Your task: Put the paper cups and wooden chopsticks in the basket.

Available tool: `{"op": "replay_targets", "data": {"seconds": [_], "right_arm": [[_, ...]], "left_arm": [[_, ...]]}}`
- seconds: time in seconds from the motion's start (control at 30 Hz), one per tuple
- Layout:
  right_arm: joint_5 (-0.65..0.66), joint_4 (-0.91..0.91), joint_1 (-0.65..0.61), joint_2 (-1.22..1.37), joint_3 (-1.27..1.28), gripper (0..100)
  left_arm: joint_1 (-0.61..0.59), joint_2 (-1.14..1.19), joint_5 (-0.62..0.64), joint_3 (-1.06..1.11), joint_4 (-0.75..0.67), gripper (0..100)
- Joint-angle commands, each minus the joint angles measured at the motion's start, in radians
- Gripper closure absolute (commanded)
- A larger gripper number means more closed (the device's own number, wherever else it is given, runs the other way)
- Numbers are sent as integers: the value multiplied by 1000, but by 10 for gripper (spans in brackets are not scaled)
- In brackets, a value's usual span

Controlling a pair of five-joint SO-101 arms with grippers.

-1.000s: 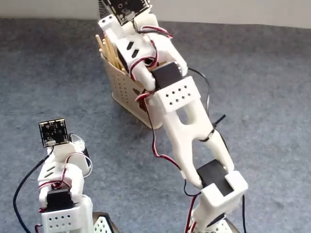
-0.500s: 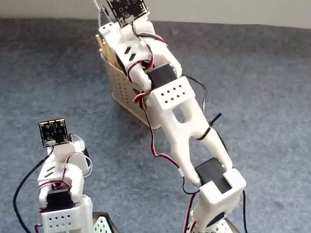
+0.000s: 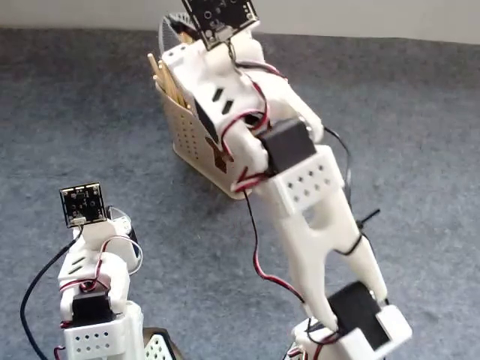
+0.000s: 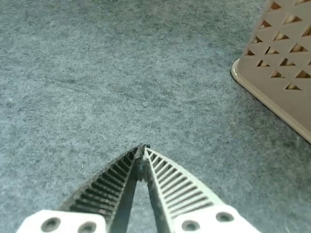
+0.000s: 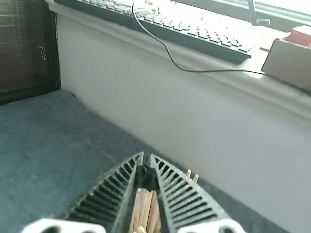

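The right arm [image 3: 300,187] stretches from the near edge of the worktop [image 3: 420,135] out over the basket [image 3: 187,139], its wrist raised above the basket's far rim and its white links covering much of the basket's opening. The left arm [image 3: 94,285] sits folded, well apart from the basket on its near side, wrist pointing down at the grey surface.

The wooden chopsticks [image 3: 166,75] stand in the basket, leaning at one end with their tips above the rim. The high view hides what else lies in the basket under the right arm.

The left wrist view shows the left pincer [image 4: 144,149] clenched and empty, tips meeting just over the worktop, with one perforated corner of the basket [image 4: 279,63] near it and cut off at the frame edge.

The right wrist view shows the right pincer [image 5: 146,159] drawn together at the tips, facing a pale wall [image 5: 170,97] beyond the basket. Chopsticks [image 5: 145,208] show through the slit between its fingers, two ends poking out beside one finger; they seem to lie beyond the fingers rather than in their grip
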Motion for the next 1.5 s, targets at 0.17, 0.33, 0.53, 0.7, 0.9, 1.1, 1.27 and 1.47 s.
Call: {"op": "replay_targets", "data": {"seconds": [0.17, 0.33, 0.53, 0.7, 0.9, 1.1, 1.27, 1.47], "right_arm": [[-6, 516, 15, -226, 24, 995], [-6, 562, 111, -354, 248, 995], [-5, 453, 200, -561, 622, 995], [-5, 263, 263, -777, 967, 995], [-6, 108, 269, -1058, 1323, 995], [-6, 91, 269, -1294, 1554, 995], [-6, 91, 269, -1443, 1739, 995], [-3, 97, 271, -1653, 1952, 995]], "left_arm": [[19, -12, -9, -8, -23, 994], [19, -12, -9, -8, -26, 994], [19, -12, -8, 35, -103, 994], [19, -12, -8, 38, -107, 994], [19, -12, -8, 38, -109, 994], [21, -12, -5, 39, -109, 994], [88, -12, -8, 54, -107, 994], [166, -12, -9, 70, -103, 993]]}}
